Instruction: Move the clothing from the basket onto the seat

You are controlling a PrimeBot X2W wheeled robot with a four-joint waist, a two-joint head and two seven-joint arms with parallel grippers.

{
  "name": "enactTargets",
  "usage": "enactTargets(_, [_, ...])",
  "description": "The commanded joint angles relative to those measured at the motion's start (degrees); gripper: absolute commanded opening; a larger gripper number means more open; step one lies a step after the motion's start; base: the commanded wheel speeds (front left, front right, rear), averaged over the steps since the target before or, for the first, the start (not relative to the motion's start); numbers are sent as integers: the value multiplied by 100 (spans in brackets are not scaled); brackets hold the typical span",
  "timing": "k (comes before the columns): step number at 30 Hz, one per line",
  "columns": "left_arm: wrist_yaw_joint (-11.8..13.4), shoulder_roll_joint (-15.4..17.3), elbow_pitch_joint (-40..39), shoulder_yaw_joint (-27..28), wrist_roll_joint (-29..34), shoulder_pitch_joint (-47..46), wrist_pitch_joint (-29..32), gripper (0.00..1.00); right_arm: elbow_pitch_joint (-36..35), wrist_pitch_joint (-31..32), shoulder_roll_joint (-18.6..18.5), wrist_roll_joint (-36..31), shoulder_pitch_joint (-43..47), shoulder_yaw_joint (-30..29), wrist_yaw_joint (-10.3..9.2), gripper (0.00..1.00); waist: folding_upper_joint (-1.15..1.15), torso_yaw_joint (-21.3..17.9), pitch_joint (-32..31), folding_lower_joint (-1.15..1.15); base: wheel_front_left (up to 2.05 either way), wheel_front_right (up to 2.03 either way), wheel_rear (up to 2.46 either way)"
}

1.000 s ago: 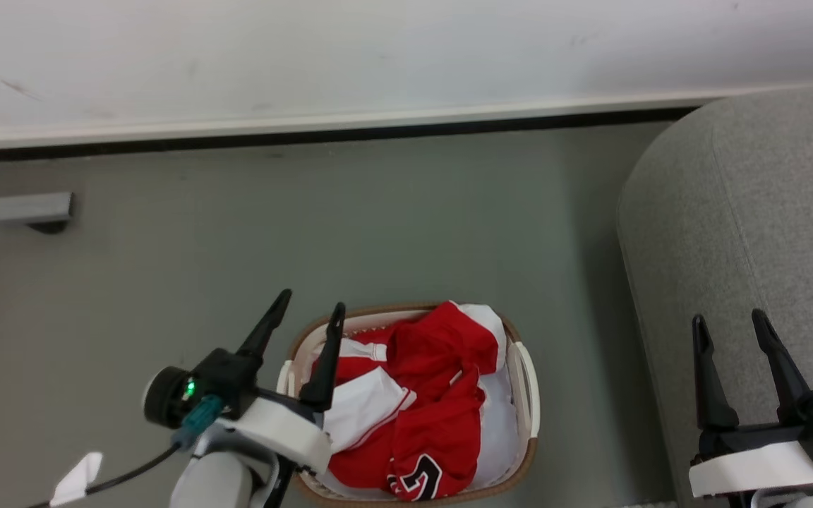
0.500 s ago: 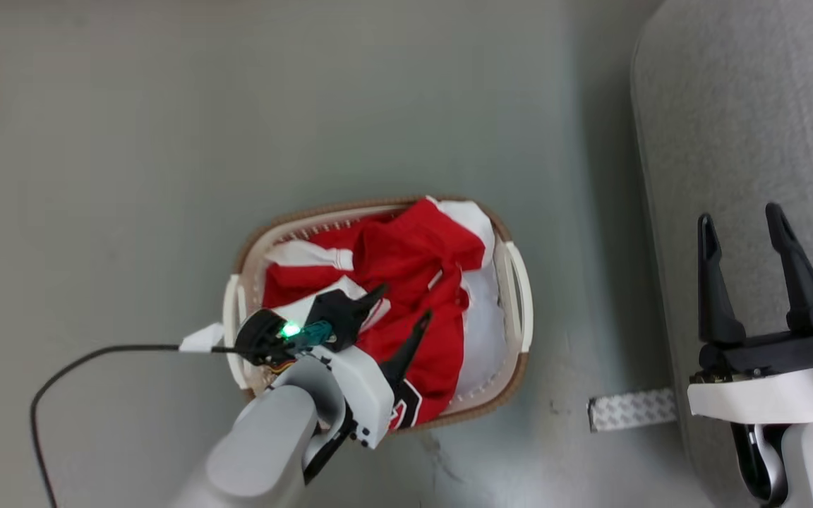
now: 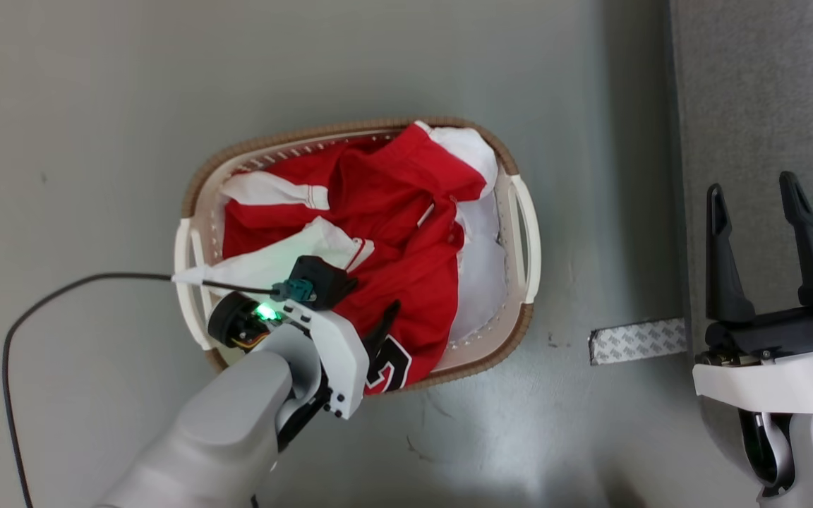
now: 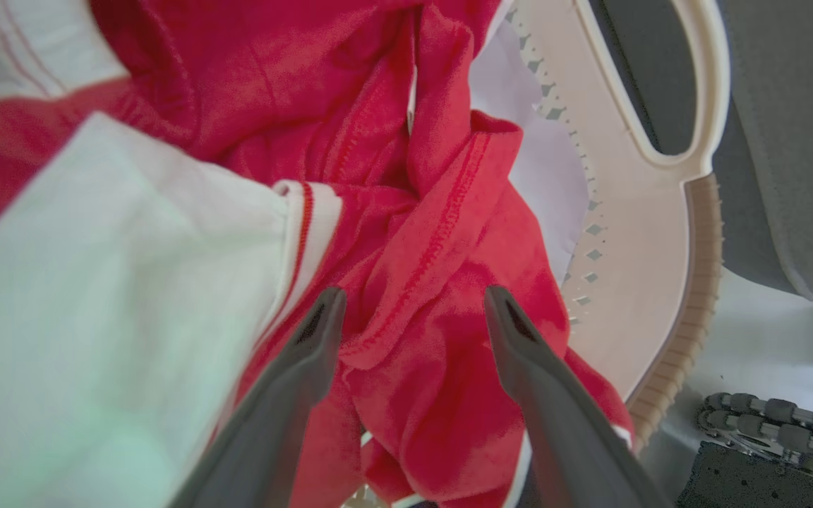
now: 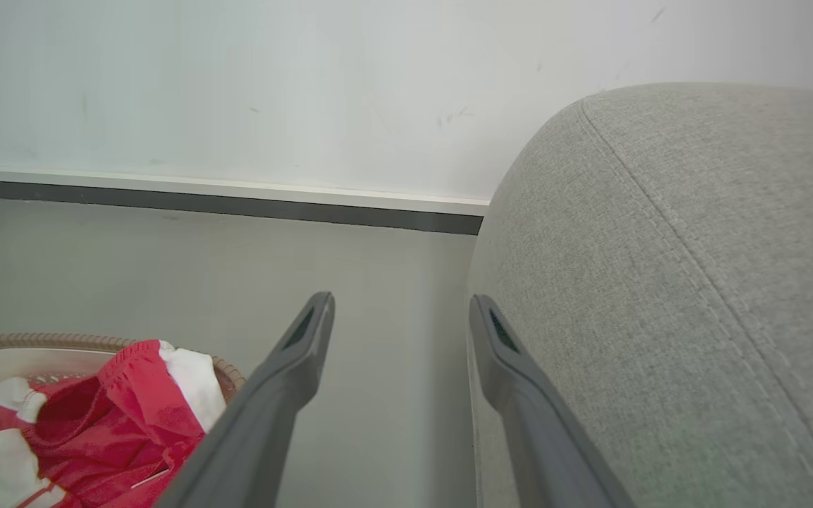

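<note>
The basket (image 3: 293, 138), white with a brown rim, stands on the grey floor and holds the red and white clothing (image 3: 392, 212). My left gripper (image 3: 375, 293) reaches down into it, open. In the left wrist view its fingers (image 4: 413, 296) straddle a red hemmed fold of the clothing (image 4: 420, 233), tips at the fabric, with the basket's handle (image 4: 660, 212) to the right. My right gripper (image 3: 751, 185) stands open and empty over the near edge of the grey seat (image 3: 766, 85). The right wrist view has the right gripper (image 5: 401, 302) between the seat (image 5: 660, 247) and the basket (image 5: 61, 342).
A pale flat pad (image 3: 480, 282) lies in the basket's right half under the garments. A patterned tape strip (image 3: 636, 340) is stuck on the floor beside the seat. A black cable (image 3: 61, 296) loops left of the basket. Wall and dark baseboard (image 5: 237, 204) lie beyond.
The head camera has tilted down, so the whole picture shifted. My left gripper swung from beside the basket's left rim down onto the clothing, staying open. The right gripper moved lower, staying open.
</note>
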Motion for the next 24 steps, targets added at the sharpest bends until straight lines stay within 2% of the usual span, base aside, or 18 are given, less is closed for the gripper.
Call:
enactTargets(1, [13,94,35,-126,-147,-131,24,100,-63,-2,-4,-47,-94,-15,-12,100,0,-19,236,-1,0,0,0])
enactTargets(12, [13,85,-156,-1357,-1164,-561,0,100,-181,-1,-5,-118,-194,-49,-12,100,0,15,665,-1,0,0,0])
enactTargets(13, [13,67,-127,-1442,-1200,-596,-77,93,-191,-1,-6,-124,-199,-45,-12,100,0,13,689,-1,0,0,0])
enactTargets(14, [13,52,-91,-1509,-1232,-636,-137,49,-192,0,-7,-128,-206,-37,-12,100,0,7,706,-1,0,0,0])
enactTargets(15, [13,35,-48,-1583,-1238,-667,-219,16,-199,0,-6,-132,-213,-27,-12,100,0,-2,722,-1,0,0,0])
enactTargets(16, [13,19,-5,-1644,-1247,-699,-298,0,-204,1,-7,-137,-229,-22,-12,100,0,-11,733,-1,0,0,0])
enactTargets(24, [12,-131,97,-1826,-1511,-755,-721,0,-162,0,-17,-176,-140,-150,-13,100,0,98,554,-1,0,0,0])
